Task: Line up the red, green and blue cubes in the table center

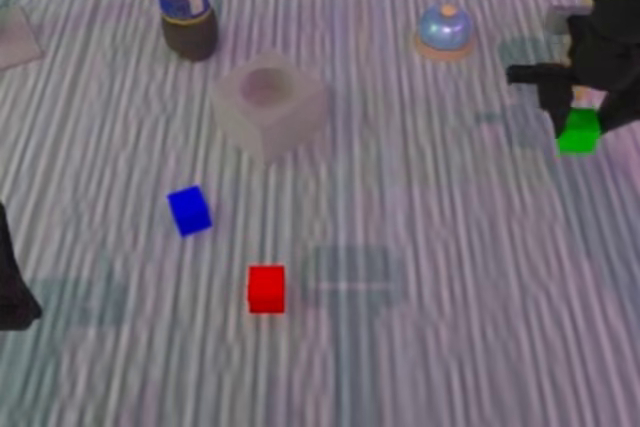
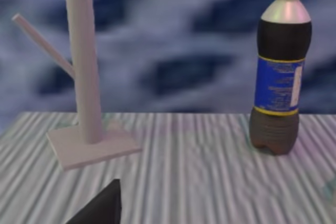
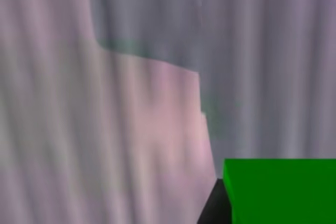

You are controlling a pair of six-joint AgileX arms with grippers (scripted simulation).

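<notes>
Green fills the near corner of the right wrist view: the green cube (image 3: 281, 190) sits right at the right jaws (image 1: 583, 115), with a dark finger (image 3: 212, 208) touching its side. From above, those jaws hang over the desk's (image 1: 450, 347) far right side, closed on the green cube, which seems lifted, since a shadow lies apart from it. Doing this step well means, I judge, carrying the cube leftward to the middle at a steady height, keeping clear of the bell (image 1: 446, 31) and the translucent grey block (image 1: 268, 105), and setting it down square beside the red cube (image 1: 266, 289), which lies near the centre. The blue cube (image 1: 189, 211) sits left of it, turned askew, not yet in line. The left jaws (image 1: 15, 287) are parked at the left edge; whether they are open cannot be told.
</notes>
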